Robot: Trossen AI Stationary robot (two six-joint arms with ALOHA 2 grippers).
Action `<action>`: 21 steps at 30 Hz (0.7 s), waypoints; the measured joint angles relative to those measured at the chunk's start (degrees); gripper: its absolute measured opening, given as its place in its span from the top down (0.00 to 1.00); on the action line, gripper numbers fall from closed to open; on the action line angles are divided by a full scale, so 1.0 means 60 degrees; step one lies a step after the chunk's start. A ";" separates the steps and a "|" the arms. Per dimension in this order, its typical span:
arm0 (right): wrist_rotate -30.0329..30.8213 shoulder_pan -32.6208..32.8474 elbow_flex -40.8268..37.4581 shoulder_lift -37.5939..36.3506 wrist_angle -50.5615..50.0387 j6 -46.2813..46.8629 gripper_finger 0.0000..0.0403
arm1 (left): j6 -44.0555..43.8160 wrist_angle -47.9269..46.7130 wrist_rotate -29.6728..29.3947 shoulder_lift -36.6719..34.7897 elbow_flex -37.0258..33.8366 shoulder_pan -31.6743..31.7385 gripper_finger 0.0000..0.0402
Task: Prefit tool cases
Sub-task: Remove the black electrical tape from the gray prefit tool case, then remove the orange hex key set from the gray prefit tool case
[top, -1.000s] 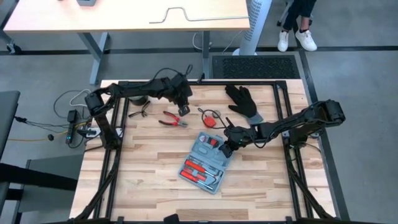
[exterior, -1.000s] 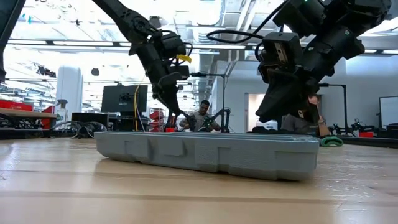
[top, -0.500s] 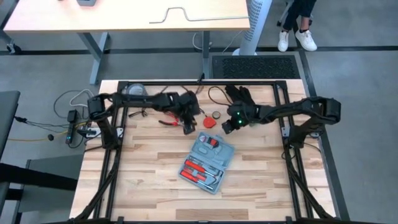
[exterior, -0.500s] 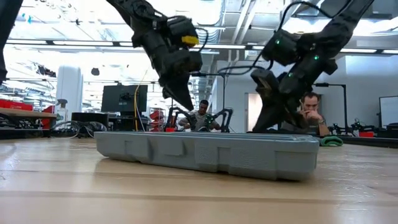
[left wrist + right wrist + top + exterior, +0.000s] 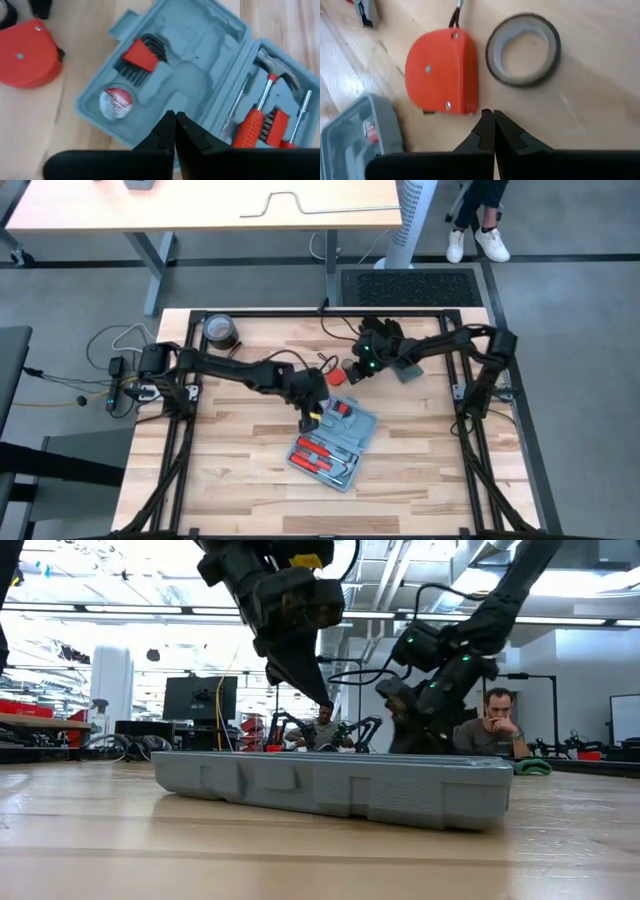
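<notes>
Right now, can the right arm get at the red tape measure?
Probably yes. The right gripper, fingers shut, hangs just short of the tape measure with bare table between them. The case sits off to the side.

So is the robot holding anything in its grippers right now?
No, nothing. The left gripper is shut and empty above the open tool case. The right gripper is shut and empty too, near the red tape measure.

left gripper (image 5: 174,131), right gripper (image 5: 493,129), jaws closed
</notes>
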 joint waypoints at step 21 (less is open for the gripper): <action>-0.0701 -0.1055 0.1414 0.0361 -0.1334 -0.1169 1.00 | -0.1800 0.1890 -0.1165 -0.1313 -0.2217 -0.0546 1.00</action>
